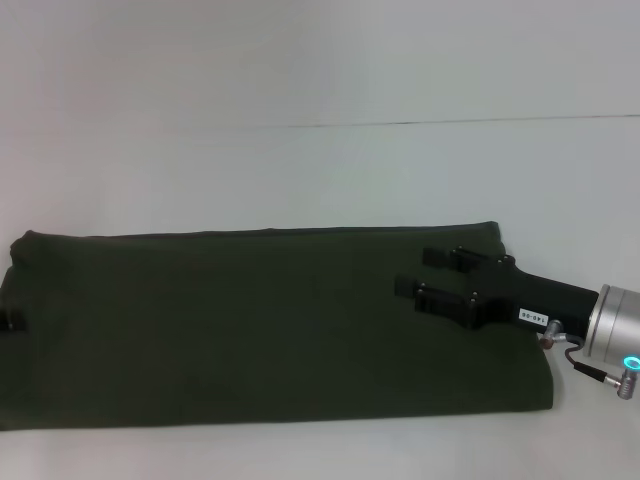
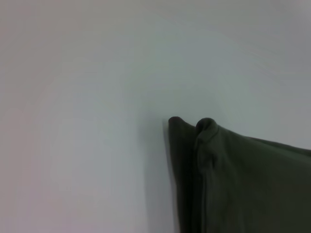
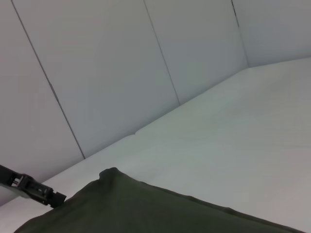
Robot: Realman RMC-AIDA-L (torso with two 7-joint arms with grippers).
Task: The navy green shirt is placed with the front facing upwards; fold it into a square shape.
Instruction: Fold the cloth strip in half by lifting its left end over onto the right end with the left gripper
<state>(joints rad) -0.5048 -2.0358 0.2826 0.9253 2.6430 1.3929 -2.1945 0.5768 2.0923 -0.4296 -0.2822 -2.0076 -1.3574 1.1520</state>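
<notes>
Right claw [image 1: 412, 270] spread wide, low over folded navy green shirt [image 1: 250, 330]; left claw [image 1: 10, 320] unclear.

- The navy green shirt [image 1: 260, 330] is seen folded into a long, wide band, laid flat on the white table.
- Only plain dark olive fabric is shown on top; no lettering, collar or sleeves are visible.
- The long edges are seen running left to right, the far edge straight, the near edge slightly rounded.
- At the left end, stacked layers are revealed in the left wrist view.
</notes>
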